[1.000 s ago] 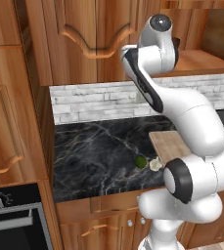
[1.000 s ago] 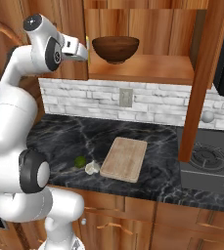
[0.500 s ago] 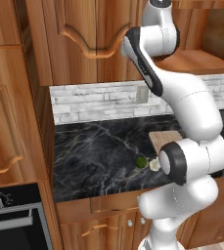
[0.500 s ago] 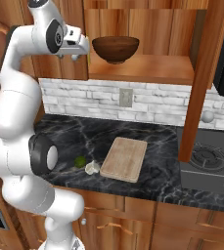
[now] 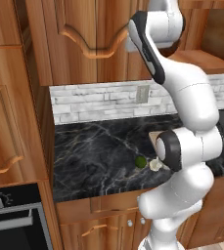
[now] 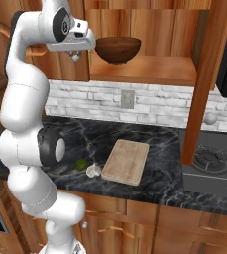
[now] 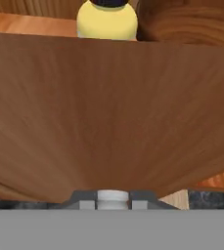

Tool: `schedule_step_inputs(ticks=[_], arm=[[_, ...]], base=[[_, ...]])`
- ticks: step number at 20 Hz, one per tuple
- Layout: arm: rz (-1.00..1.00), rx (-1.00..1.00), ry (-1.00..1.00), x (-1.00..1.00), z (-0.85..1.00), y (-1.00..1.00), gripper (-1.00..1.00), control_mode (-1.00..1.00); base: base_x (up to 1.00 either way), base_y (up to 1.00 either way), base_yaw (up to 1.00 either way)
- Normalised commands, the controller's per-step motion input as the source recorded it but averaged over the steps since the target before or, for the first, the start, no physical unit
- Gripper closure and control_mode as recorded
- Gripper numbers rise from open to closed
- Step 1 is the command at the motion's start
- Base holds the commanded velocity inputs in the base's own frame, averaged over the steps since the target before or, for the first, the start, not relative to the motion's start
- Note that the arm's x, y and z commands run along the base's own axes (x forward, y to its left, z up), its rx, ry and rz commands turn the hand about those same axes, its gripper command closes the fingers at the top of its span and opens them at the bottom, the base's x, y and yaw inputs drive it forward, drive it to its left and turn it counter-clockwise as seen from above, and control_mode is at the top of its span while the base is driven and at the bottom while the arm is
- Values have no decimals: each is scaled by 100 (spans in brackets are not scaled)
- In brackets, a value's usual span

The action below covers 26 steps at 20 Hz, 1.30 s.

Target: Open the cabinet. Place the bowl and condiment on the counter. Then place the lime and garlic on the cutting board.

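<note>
Door [image 7: 108,117] blocks bottle [image 7: 106,19] (bowl [image 6: 117,48] reachable).

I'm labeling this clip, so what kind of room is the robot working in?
A home kitchen, rendered: a dark marble counter under wooden wall cabinets, a stove burner at the right, and a cutting board with a lime beside it.

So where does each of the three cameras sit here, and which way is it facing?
Left base view: behind the arm's left, facing the counter; the arm fills its right.
Right base view: behind the arm's right, facing the open cabinet's bowl and the cutting board; the arm stands left.
Hand view: on the hand, against the cabinet door.
Both base views share lime and garlic.
</note>
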Motion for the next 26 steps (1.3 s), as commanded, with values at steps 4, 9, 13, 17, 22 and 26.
schedule_step_inputs(ticks=[4, 9, 13, 17, 22, 26], arm=[[12, 0, -28, 0, -98, -27, 100, -100], [12, 2, -20, -3, -100, -20, 100, -100], [5, 9, -1, -66, -100, -2, 100, -100], [5, 8, 3, -100, -88, 23, 100, -100], [2, 1, 7, -100, -74, 72, 100, -100], [0, 8, 27, -100, -20, 83, 100, -100]], base=[[0, 0, 0], [0, 0, 0], [0, 0, 0], [0, 0, 0], [0, 0, 0], [0, 0, 0]])
